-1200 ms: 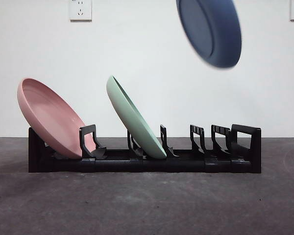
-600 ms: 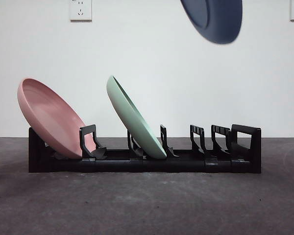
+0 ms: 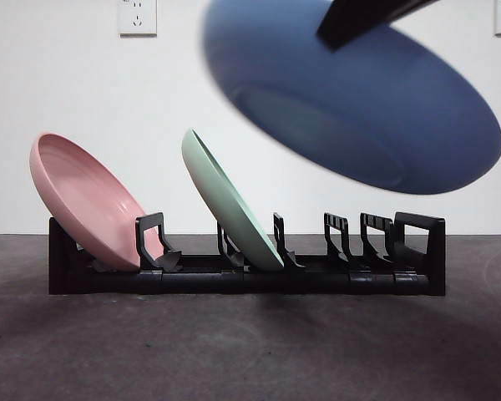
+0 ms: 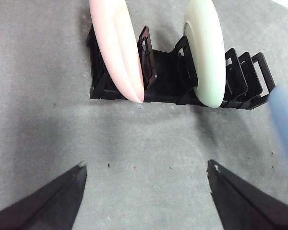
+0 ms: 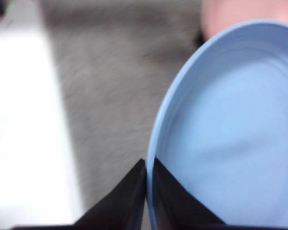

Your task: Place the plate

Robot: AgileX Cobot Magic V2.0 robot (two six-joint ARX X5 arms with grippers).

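My right gripper is shut on the rim of a blue plate. In the front view the blue plate hangs large and tilted in the air above the right half of the black rack, with the right gripper on its upper rim. A pink plate and a green plate lean in the rack's left slots. My left gripper is open and empty above the table in front of the rack; the blue plate's edge shows beside it.
The rack's right slots stand empty. The dark grey table stretches in front of the rack. A white wall with two sockets stands behind.
The blue plate has swung down and toward the camera, from high at the top right, and now looks much larger, tilted flatter above the rack's right side.
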